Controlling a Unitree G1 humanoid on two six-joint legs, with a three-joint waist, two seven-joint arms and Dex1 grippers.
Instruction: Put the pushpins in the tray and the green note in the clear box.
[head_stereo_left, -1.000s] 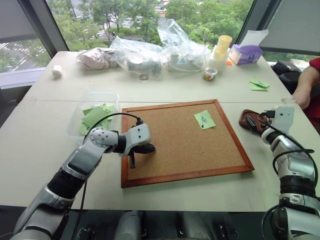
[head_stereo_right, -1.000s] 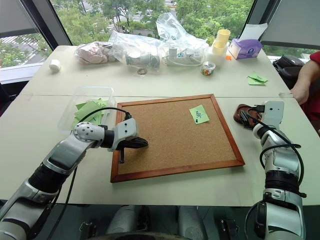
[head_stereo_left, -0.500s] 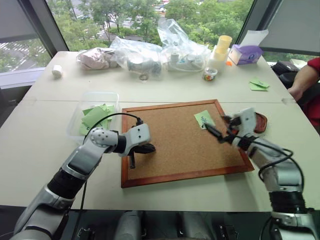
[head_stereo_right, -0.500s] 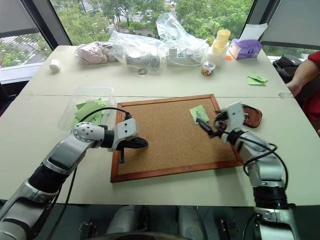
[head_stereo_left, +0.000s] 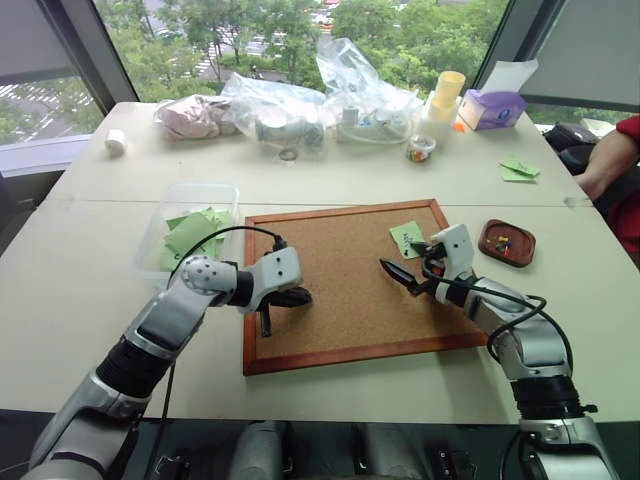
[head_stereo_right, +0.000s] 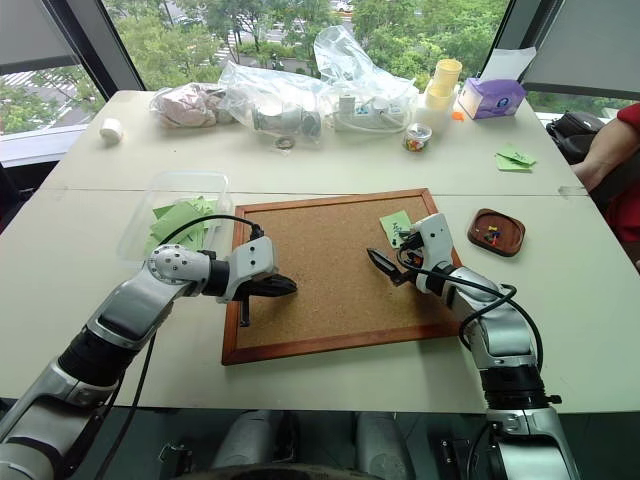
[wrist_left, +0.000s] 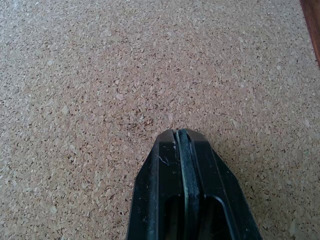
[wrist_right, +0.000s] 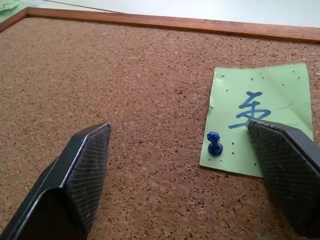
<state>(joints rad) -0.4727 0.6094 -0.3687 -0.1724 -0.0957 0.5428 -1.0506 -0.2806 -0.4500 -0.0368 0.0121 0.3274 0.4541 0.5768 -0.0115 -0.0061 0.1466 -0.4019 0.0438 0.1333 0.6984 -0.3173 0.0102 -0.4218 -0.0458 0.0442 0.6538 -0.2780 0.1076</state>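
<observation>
Containers first: your clear box (head_stereo_left: 153, 236) sits on the surface just off the corkboard's (head_stereo_left: 340, 300) left edge and holds several plain green notes (head_stereo_left: 190, 232). Your tray (head_stereo_left: 506, 243), beyond the board's right edge, has a few small pushpins (head_stereo_left: 503, 240) in it. You'll find the green note (wrist_right: 260, 117) lying flat near the board's far right corner, a blue pushpin (wrist_right: 214, 144) standing upright in its lower part. Your right gripper (wrist_right: 185, 165) hovers over the board with fingers (wrist_right: 87, 165) spread wide, pin and note between them. Your left gripper (wrist_left: 180, 145), fingers pressed together and empty, points down at bare cork near the left edge.
</observation>
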